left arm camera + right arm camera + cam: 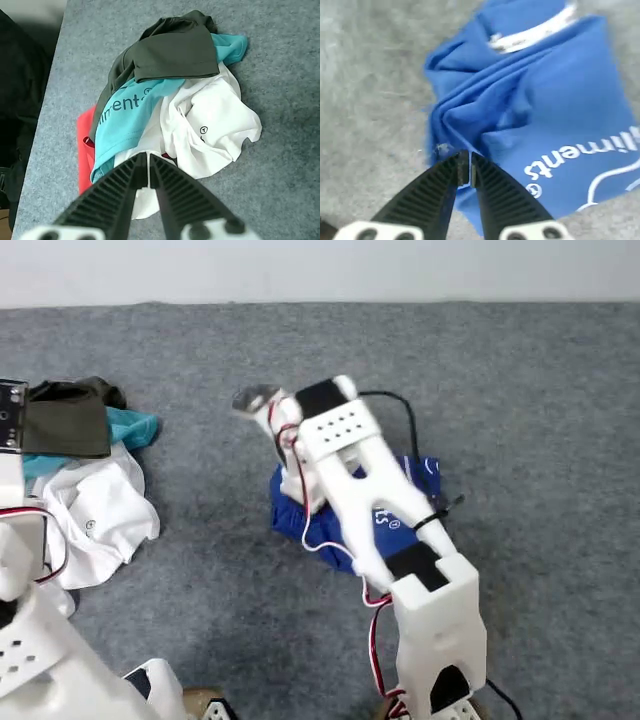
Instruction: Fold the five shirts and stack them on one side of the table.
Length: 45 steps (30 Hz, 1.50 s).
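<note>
A blue shirt (292, 512) (545, 100) lies crumpled in the middle of the grey table, partly under the right arm (350, 460). My right gripper (465, 169) is shut on a bunched edge of this blue shirt, and folds run up to its tips. At the table's left lies a pile: a dark green shirt (170, 50) (65, 420) on top, a teal shirt (125, 115), a white shirt (210, 120) (95, 510) and a red shirt (86, 150) at the bottom. My left gripper (149, 170) hangs shut over the pile's near edge, holding nothing.
The table is covered in grey felt (520, 390), with bare room at the right and along the back. The left arm's white body (20, 570) stands at the near left corner, close to the pile. A dark object lies off the table's left edge (20, 75).
</note>
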Tool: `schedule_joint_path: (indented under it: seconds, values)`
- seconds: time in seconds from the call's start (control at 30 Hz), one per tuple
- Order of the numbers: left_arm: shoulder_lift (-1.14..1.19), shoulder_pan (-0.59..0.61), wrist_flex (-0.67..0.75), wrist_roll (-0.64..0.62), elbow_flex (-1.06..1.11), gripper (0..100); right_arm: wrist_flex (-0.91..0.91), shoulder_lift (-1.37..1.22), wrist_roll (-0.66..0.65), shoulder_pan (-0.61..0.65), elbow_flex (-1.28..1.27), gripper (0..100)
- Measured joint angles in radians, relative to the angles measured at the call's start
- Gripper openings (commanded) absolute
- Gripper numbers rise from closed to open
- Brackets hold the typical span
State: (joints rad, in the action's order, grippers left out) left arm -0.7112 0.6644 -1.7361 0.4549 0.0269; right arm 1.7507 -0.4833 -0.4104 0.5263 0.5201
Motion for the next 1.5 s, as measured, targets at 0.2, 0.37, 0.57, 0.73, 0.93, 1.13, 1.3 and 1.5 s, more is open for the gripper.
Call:
schedule_joint_path:
  seconds: [0.2, 0.37, 0.57, 0.73, 0.93, 1.13, 1.3, 1.5]
  values:
    - [0.009, 0.0, 0.0, 0.0, 0.0, 2, 0.002, 0.0, 0.0, -0.109, 0.015, 1.0]
    - [0.009, 0.0, 0.0, 0.002, 0.0, 2, 0.003, -0.068, 0.0, -0.153, 0.0, 1.0]
    - [0.009, 0.091, 0.002, 0.002, 0.0, 2, 0.003, -0.11, 0.0, -0.071, -0.055, 0.9]
    - [0.009, 0.221, 0.051, 0.002, 0.0, 2, 0.003, -0.11, 0.0, 0.127, -0.081, 0.9]
    - [0.009, 0.256, 0.077, 0.046, 0.041, 2, 0.003, -0.015, 0.0, 0.198, -0.087, 0.9]
    - [0.009, 0.279, 0.078, 0.074, 0.071, 2, 0.003, 0.092, 0.0, 0.086, -0.087, 1.0]
    - [0.009, 0.296, 0.083, 0.074, 0.071, 2, 0.003, 0.081, 0.0, -0.043, -0.094, 1.0]
    - [0.009, 0.296, 0.083, 0.074, 0.071, 2, 0.003, -0.092, 0.003, -0.052, -0.112, 1.0]
